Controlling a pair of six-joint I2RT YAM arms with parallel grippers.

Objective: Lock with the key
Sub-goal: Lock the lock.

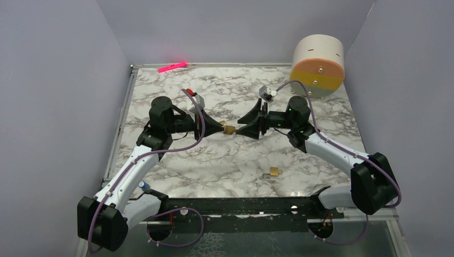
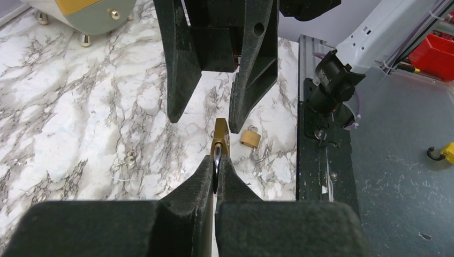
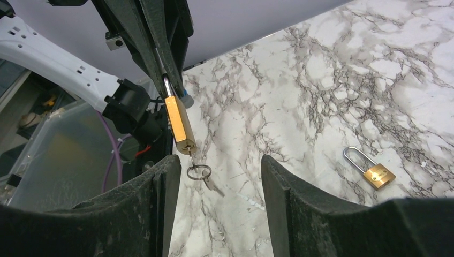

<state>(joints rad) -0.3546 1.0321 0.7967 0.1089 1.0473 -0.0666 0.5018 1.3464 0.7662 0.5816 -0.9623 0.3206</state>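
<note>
Key (image 3: pixel 212 186) is showing in the right wrist view on its ring, just below the keyhole end of the brass padlock (image 3: pixel 180 124). I am not managing to tell whether it is hanging or lying on the marble table (image 3: pixel 332 80). The left gripper (image 3: pixel 167 80) is pinching that padlock by its shackle. The right gripper (image 3: pixel 219 163) is standing with jaws apart, gripping nothing, one finger just beside the key's ring. A spare padlock (image 3: pixel 376 174) is lying well apart from the brass padlock.

In the left wrist view, I am seeing the brass padlock's tip pointing between the right fingers, close to one; contact is unclear.

From the top camera, a round striped drum (image 1: pixel 318 65) and a pink object (image 1: pixel 172 66) are sitting at the table's far edge, well apart from the brass padlock.
</note>
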